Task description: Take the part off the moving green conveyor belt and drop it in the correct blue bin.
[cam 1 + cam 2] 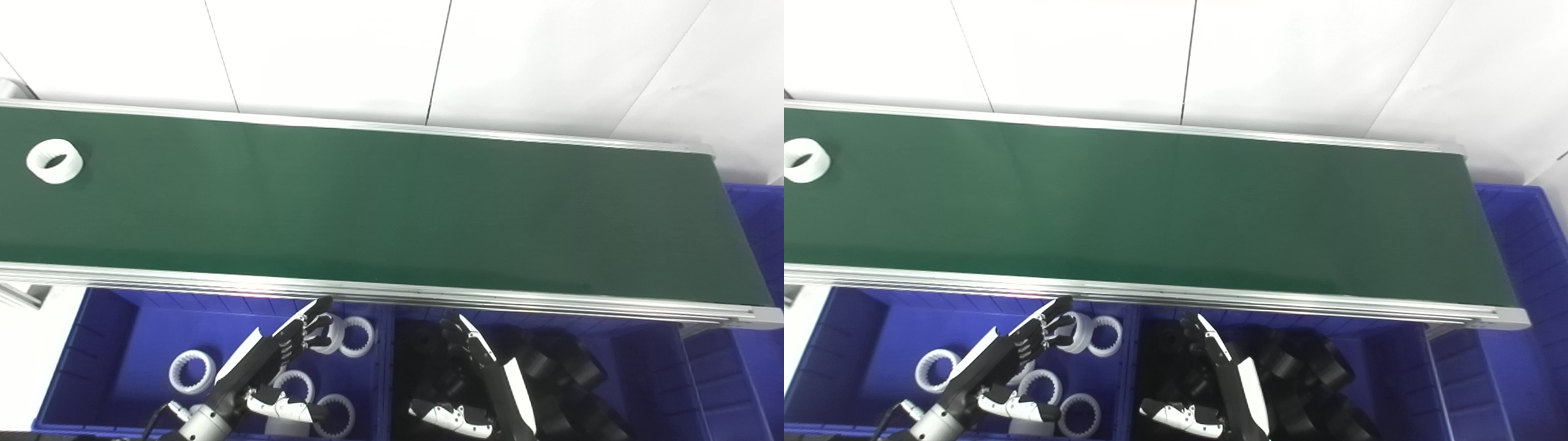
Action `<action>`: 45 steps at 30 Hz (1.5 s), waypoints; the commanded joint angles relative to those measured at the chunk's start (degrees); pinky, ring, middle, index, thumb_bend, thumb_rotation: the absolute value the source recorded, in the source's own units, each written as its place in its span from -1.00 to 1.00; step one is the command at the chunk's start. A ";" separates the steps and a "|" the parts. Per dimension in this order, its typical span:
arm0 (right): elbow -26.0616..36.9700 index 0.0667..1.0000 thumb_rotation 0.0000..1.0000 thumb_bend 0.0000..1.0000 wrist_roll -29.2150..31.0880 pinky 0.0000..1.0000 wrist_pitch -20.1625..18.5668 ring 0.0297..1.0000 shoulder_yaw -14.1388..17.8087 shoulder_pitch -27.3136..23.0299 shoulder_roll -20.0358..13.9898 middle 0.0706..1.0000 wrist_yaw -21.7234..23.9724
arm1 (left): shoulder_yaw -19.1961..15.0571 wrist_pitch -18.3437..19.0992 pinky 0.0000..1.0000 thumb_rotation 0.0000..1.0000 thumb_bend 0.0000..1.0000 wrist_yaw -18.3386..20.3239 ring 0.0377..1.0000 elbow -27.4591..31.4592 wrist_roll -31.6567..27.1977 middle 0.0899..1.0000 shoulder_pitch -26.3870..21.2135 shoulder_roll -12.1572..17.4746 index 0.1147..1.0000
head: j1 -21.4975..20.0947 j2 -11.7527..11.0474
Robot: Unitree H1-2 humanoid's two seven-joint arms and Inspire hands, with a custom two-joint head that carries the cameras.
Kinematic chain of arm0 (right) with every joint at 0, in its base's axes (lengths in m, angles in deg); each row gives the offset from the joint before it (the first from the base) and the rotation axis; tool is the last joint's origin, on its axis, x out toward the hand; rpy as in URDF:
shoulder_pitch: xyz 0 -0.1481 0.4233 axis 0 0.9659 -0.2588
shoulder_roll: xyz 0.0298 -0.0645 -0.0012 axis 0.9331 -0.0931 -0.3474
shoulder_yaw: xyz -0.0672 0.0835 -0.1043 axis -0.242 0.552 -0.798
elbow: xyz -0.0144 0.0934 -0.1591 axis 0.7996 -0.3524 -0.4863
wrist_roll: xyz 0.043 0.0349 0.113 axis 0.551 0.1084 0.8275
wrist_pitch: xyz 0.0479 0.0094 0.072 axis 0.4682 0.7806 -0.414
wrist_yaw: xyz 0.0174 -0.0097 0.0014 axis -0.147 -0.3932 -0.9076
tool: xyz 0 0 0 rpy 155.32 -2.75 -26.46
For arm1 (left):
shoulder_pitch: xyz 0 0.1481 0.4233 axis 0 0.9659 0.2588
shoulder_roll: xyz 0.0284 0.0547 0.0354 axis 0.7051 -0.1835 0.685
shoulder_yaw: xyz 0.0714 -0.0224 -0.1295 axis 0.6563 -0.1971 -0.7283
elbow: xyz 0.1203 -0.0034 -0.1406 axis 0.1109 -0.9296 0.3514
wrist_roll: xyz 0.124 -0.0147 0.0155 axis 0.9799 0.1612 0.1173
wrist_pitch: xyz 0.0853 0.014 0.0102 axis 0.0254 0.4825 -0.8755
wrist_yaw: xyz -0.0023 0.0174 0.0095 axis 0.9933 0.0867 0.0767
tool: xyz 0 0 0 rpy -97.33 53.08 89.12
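A white toothed ring part [54, 160] lies on the green conveyor belt [392, 202] at its far left; it also shows in the right eye view [805, 160]. My left hand [269, 367] is open and empty, hovering over the left blue bin [104, 343], which holds several white rings [192, 371]. My right hand [484, 380] is open and empty over the middle blue bin [655, 380], which holds several black parts [551, 367]. Both hands are below the belt's near edge, far from the part on the belt.
The belt's aluminium near rail [392, 294] runs just above the bins. A third blue bin [759, 245] stands past the belt's right end. A white wall [392, 55] is behind the belt.
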 commanded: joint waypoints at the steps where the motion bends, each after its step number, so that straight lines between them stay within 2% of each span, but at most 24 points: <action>1: 1.54 0.77 -0.18 0.81 0.10 0.56 2.93 0.67 -0.20 0.32 0.38 0.69 -0.28 | -0.05 -2.27 0.65 -0.55 0.97 -0.37 0.87 1.34 0.20 0.96 -0.05 0.33 0.90 | 0.08 0.02; 17: 1.47 0.77 -0.16 0.81 -0.29 0.54 3.08 0.66 -0.23 0.20 0.31 0.69 -0.43 | 0.32 -2.27 0.62 -0.53 0.98 -1.43 0.86 1.78 1.36 0.96 0.08 0.53 0.91 | 0.13 0.07; 27: 1.32 0.77 -0.18 0.79 0.21 0.55 3.45 0.67 -0.39 0.20 0.25 0.70 -0.48 | 0.37 -2.27 0.65 -0.57 0.98 -0.76 0.87 1.54 0.01 0.96 0.06 0.56 0.90 | 0.48 -0.05; 31: 0.73 0.77 -0.14 0.80 0.48 0.55 3.72 0.67 -0.34 0.11 -0.28 0.69 -0.92 | 0.63 -2.27 0.66 -0.62 0.96 -0.51 0.87 1.07 -0.13 0.97 0.08 0.21 0.89 | 6.28 -1.78; 32: 0.59 0.77 -0.14 0.80 1.42 0.55 3.77 0.67 -0.39 0.07 -0.67 0.69 -0.59 | 0.98 -2.27 0.66 -0.62 0.96 -0.97 0.87 1.47 0.55 0.97 0.38 0.26 0.89 | 9.53 -2.53; 33: 0.52 0.79 -0.13 0.81 2.12 0.57 3.79 0.68 -0.44 0.05 -0.95 0.70 -0.33 | 1.24 -2.27 0.64 -0.62 0.95 -1.33 0.86 1.79 1.02 0.95 0.60 0.32 0.87 | 9.53 -2.53; 34: 0.47 0.79 -0.13 0.81 2.76 0.58 3.80 0.68 -0.64 -0.03 -1.45 0.71 -0.29 | 1.47 -2.26 0.63 -0.62 0.95 -2.17 0.86 2.33 2.17 0.94 0.93 0.23 0.87 | 12.40 -3.73; 37: 0.24 0.82 -0.14 0.79 3.72 0.61 3.80 0.72 -1.06 -0.30 -2.27 0.76 -0.61 | 2.28 -2.26 0.53 -0.54 0.92 -3.06 0.80 1.82 3.17 0.91 0.67 0.43 0.78 | 13.96 -4.52; 39: -0.33 0.84 -0.14 0.78 3.52 0.62 3.80 0.73 -1.48 -0.82 -2.86 0.77 -1.50 | 2.45 -2.27 0.53 -0.53 0.91 -2.16 0.79 -0.65 1.87 0.88 -0.47 0.25 0.77 | 15.61 -5.53; 42: -0.96 0.86 -0.09 0.77 3.21 0.61 3.80 0.74 -2.23 -1.38 -3.61 0.79 -2.81 | 2.11 -2.28 0.56 -0.50 0.91 -1.49 0.76 -2.73 0.91 0.85 -1.39 -0.44 0.82 | 16.26 -6.36; 45: -1.40 0.86 -0.08 0.76 3.36 0.63 3.79 0.74 -2.94 -1.66 -4.14 0.79 -3.71 | 2.10 -2.28 0.57 -0.44 0.90 -1.55 0.76 -2.09 1.27 0.85 -1.23 -0.41 0.86 | 16.41 -7.14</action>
